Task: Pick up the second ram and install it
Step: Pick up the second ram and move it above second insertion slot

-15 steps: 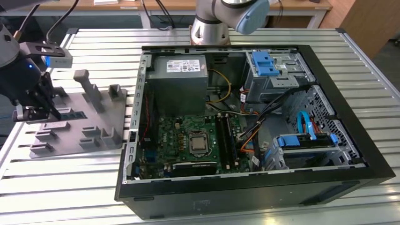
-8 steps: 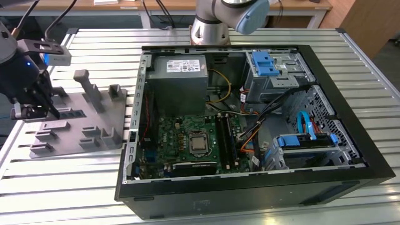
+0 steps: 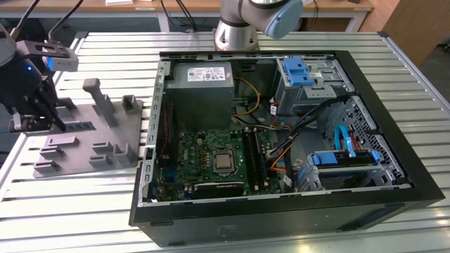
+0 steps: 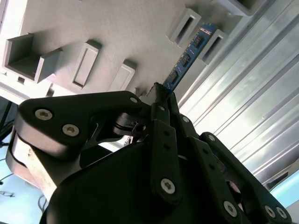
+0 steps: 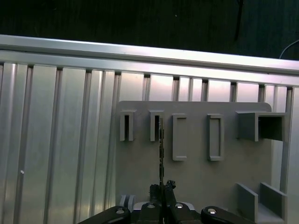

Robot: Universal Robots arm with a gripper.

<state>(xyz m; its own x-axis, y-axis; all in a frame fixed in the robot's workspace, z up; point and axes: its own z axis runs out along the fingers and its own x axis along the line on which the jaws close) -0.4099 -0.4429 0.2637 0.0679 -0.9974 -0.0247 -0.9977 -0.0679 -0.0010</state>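
Claw [image 4: 158, 92] pinching the second ram [image 4: 188, 57]
The stick juts straight out from its tip, over the grey tray [image 4: 93, 23].

Bright light is being reflected off the ribbed aluminium tabletop [image 3: 77, 211], and its slats are being streaked with white glare. Behind it, a wooden desk [image 3: 91, 7] is being carried on pale legs, and a wooden cabinet [image 3: 414, 26] is being lit at the exterior view's right. Beyond the table's edge in the first wrist view, dark ground [image 5: 140, 18] is being left in shadow.
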